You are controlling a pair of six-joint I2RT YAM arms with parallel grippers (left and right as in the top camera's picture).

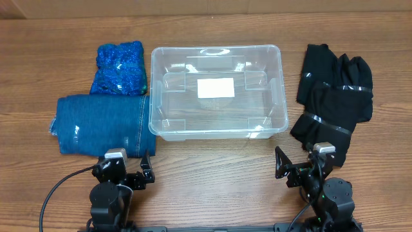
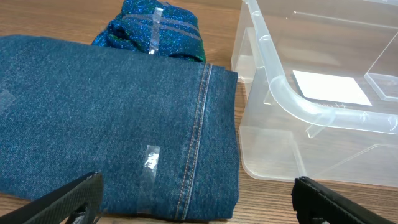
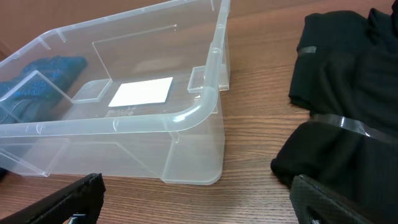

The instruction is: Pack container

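The clear plastic container (image 1: 158,77) stands empty at the table's middle, a white label on its base. It also shows in the left wrist view (image 2: 323,112) and the right wrist view (image 3: 186,118). Folded blue jeans (image 1: 100,124) (image 2: 106,118) lie left of it, with a sparkly blue-green garment (image 1: 120,67) (image 2: 158,34) behind them. Two taped black garments (image 1: 335,96) (image 3: 348,112) lie right of it. My left gripper (image 1: 132,173) (image 2: 196,205) is open and empty just in front of the jeans. My right gripper (image 1: 297,171) (image 3: 199,202) is open and empty in front of the container's right corner.
The wooden table (image 1: 219,167) shows bare between the container and the arms. Black cables run from both arm bases at the front edge.
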